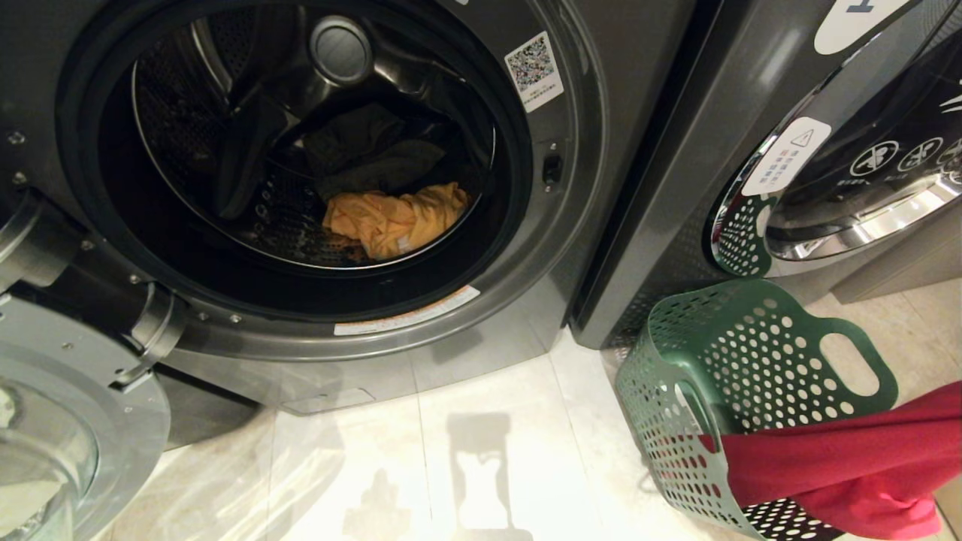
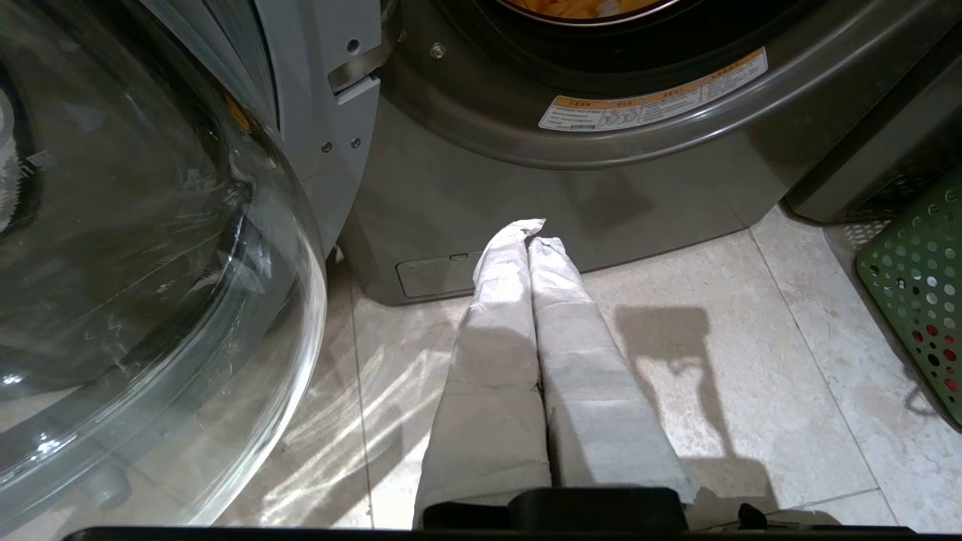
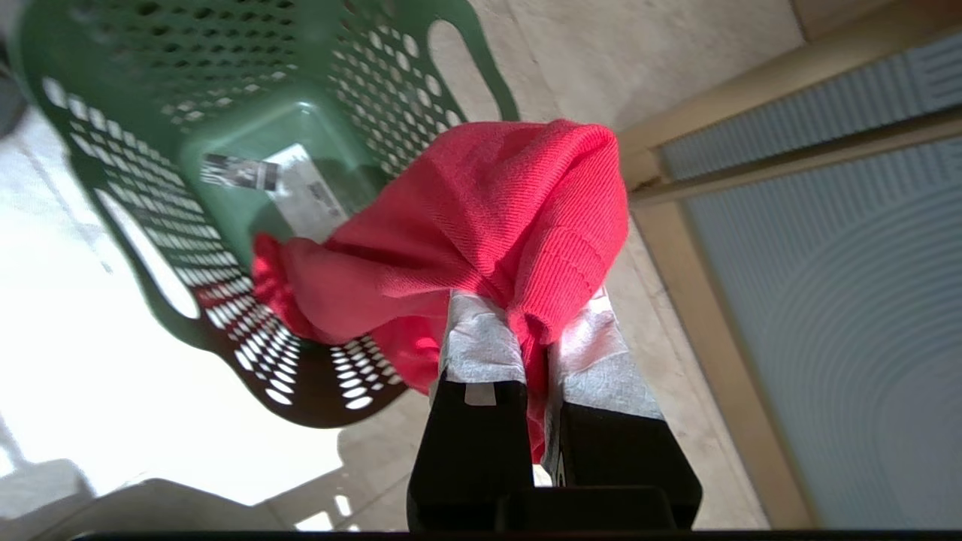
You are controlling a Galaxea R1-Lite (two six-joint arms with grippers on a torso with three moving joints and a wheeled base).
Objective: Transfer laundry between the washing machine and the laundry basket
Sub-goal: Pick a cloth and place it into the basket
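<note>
The right gripper (image 3: 535,342) pinches a red knitted garment (image 3: 488,233) between its white-padded fingers (image 3: 481,346), the cloth bunched over the fingertips and trailing across the rim of the green laundry basket (image 3: 150,218), which fills the upper left of the right wrist frame with a sticker (image 3: 282,184) showing on its base. In the head view the same garment (image 1: 849,466) spills over the basket's near edge at the lower right of the frame, the perforated basket (image 1: 751,353) tilted on pale floor tiles (image 1: 481,451) just beside a second dark grey machine (image 1: 721,135) at the upper right. The washing machine (image 1: 586,195) takes up the upper left and centre, its door (image 1: 68,421) swung wide to the lower left; inside the drum lie an orange garment (image 1: 394,218) and dark clothing (image 1: 368,154) behind it. The left gripper (image 2: 530,229) appears in its own wrist view, fingers pressed together and holding nothing, poised above the floor in front of the washer's base, with the glass of the door (image 2: 150,248) filling the left of that frame.
</note>
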